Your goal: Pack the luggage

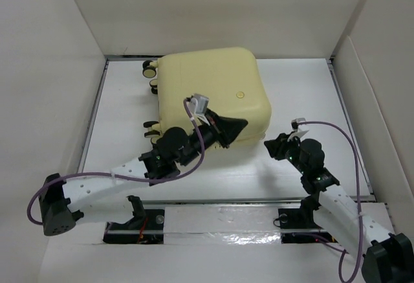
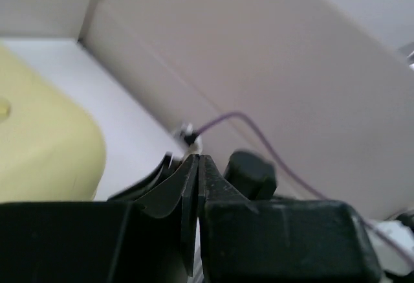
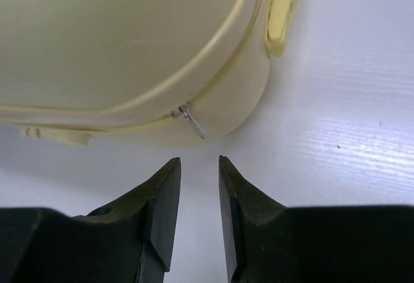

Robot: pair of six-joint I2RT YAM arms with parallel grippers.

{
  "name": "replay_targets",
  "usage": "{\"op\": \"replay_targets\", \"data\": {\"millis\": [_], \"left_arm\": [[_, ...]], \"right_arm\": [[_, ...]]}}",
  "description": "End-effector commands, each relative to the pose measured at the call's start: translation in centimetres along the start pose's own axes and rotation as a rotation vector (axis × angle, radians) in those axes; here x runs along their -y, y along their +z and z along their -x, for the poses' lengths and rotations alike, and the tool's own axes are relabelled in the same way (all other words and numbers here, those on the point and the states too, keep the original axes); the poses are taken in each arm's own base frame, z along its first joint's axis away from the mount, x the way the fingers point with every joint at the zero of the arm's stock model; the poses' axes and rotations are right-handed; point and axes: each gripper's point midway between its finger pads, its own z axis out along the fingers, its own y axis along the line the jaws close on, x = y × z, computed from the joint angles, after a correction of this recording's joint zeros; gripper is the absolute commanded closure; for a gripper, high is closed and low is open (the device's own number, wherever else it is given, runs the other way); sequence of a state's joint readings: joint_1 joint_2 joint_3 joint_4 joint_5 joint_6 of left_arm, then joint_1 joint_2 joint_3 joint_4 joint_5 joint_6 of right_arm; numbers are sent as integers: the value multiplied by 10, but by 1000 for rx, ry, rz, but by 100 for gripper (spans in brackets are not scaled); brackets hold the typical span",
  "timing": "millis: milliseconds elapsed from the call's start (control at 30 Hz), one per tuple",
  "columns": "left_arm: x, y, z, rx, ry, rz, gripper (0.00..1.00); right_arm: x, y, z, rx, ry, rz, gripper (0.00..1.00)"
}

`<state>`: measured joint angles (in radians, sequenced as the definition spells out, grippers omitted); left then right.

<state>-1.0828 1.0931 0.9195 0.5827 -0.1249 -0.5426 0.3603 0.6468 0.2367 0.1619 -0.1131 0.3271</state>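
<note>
The luggage (image 1: 213, 89) is a pale yellow hard-shell case lying shut and flat at the back middle of the table, wheels (image 1: 150, 69) to the left. My left gripper (image 1: 244, 125) hovers over its front right edge, jaws pressed together with nothing between them. In the left wrist view the shut fingertips (image 2: 197, 158) point past the luggage (image 2: 39, 147). My right gripper (image 1: 267, 146) hovers low over the table by the front right corner. Its open jaws (image 3: 199, 161) face a small metal zipper pull (image 3: 193, 121) on the luggage (image 3: 129, 37), a short gap away.
Tall pale walls (image 1: 65, 69) box in the white table (image 1: 310, 101) on the left, back and right. Purple cables (image 1: 343, 134) loop from both wrists. A handle (image 3: 281, 17) sticks out on the luggage's side near the right gripper.
</note>
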Motion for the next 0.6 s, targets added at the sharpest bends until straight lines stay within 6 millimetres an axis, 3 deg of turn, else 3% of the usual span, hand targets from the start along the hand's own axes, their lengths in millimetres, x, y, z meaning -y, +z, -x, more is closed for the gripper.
{"op": "replay_targets", "data": {"millis": [0,33,67,100,133,200,233,333,400,567], "left_arm": [[-21,-24,-31,10,33,105,100],[-25,-30,-51,-33,30,124,100],[-43,-42,-86,-107,46,177,100],[-55,-49,-100,-112,21,231,100],[-74,-65,-129,-167,20,272,100],[-89,-79,-149,-198,-27,300,89],[-103,-91,-164,-223,-47,332,75],[-120,-98,-174,-238,-49,379,59],[-135,-97,-177,-251,-37,413,58],[-152,-88,-168,-230,-13,444,53]], "right_arm": [[-13,5,19,83,-55,124,63],[-12,6,17,76,-60,130,61],[-12,9,19,81,-77,144,59],[-16,9,19,81,-86,174,57],[-17,11,22,93,-95,185,54],[-14,13,26,109,-116,166,53],[-10,14,29,120,-124,155,52],[-8,19,37,141,-162,145,51],[-7,26,41,126,-175,147,51],[-10,40,35,73,-193,189,51]]}}
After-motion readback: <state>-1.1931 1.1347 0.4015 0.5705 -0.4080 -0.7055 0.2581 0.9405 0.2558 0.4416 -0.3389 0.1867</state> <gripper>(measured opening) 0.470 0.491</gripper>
